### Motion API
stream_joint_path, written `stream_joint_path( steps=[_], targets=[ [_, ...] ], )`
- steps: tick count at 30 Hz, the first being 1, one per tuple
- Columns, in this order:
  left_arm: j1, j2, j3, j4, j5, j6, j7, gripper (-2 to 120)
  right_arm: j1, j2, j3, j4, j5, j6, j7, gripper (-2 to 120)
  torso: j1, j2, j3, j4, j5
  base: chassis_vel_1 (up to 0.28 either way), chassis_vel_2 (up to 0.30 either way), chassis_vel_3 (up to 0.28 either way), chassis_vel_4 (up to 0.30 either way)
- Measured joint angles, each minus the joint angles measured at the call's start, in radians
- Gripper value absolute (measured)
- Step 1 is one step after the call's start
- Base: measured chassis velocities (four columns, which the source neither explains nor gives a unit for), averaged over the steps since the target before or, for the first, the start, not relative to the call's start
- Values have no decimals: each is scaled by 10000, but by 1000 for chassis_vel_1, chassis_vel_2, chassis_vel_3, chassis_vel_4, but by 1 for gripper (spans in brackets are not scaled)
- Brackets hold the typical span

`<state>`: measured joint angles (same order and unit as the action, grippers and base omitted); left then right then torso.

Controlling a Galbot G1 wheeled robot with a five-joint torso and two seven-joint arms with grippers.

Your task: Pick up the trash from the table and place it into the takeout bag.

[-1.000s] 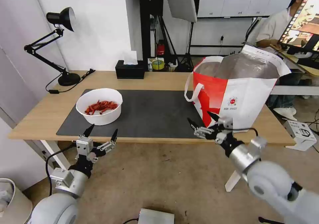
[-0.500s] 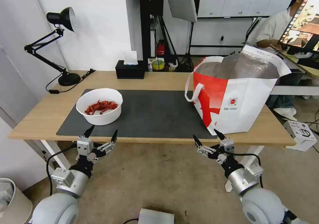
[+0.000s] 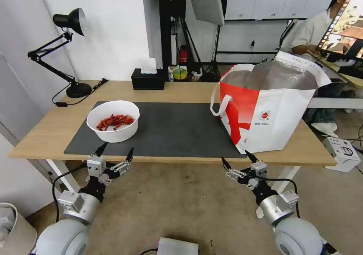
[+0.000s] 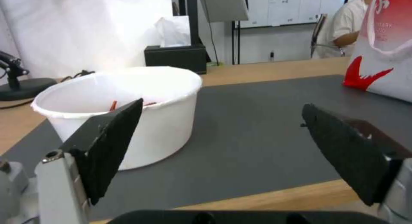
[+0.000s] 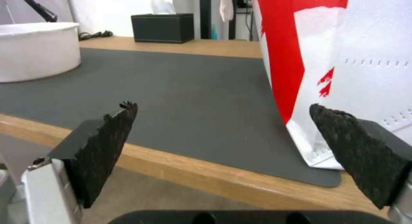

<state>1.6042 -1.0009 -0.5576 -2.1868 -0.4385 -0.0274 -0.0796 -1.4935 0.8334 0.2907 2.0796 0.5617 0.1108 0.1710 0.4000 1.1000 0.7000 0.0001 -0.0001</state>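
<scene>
A white round bowl (image 3: 113,121) of red scraps, the trash, stands on the left end of the dark mat on the table (image 3: 177,90); it shows close ahead as the bowl (image 4: 128,105) in the left wrist view and the bowl (image 5: 36,50) in the right wrist view. The takeout bag (image 3: 270,105), white and red with foil lining, stands open on the table's right end, also the bag (image 5: 343,69). My left gripper (image 3: 115,152) hangs open just off the front edge before the bowl. My right gripper (image 3: 237,159) is open just off the front edge near the bag, holding nothing.
A black tissue box (image 3: 148,79) and a black desk lamp (image 3: 70,54) stand at the table's back. A person sits at a monitor behind the bag. A white bin (image 3: 13,228) is on the floor at lower left, a small box (image 3: 342,153) at right.
My right gripper has drawn back and down from in front of the bag's lower face to just off the table's front edge. The left arm has stayed put.
</scene>
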Motion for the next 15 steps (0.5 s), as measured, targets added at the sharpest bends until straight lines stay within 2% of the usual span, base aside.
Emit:
stream_joint_path(
  steps=[9, 12, 13, 15],
  targets=[
    [-515, 846, -246, -93, -771, 453, -456, 100, 18, -7, 0, 6, 18, -15, 1, 100, 0, 0, 0, 0, 0, 0, 0, 0, 0],
    [-946, 1584, -296, -316, -1682, 1285, -1313, 100, 23, -9, -1, 9, 23, -23, 1, 100, 0, 0, 1, 0, -1, 0, 0, 0, 0],
    [-946, 1584, -296, -316, -1682, 1285, -1313, 100, 23, -9, -1, 9, 23, -23, 1, 100, 0, 0, 1, 0, -1, 0, 0, 0, 0],
    [-1404, 2171, -286, -372, -2552, 1908, -1883, 100, 25, -11, -2, 11, 27, -26, 0, 100, 0, 0, 1, 0, 0, 0, 0, 0, 0]
  ],
)
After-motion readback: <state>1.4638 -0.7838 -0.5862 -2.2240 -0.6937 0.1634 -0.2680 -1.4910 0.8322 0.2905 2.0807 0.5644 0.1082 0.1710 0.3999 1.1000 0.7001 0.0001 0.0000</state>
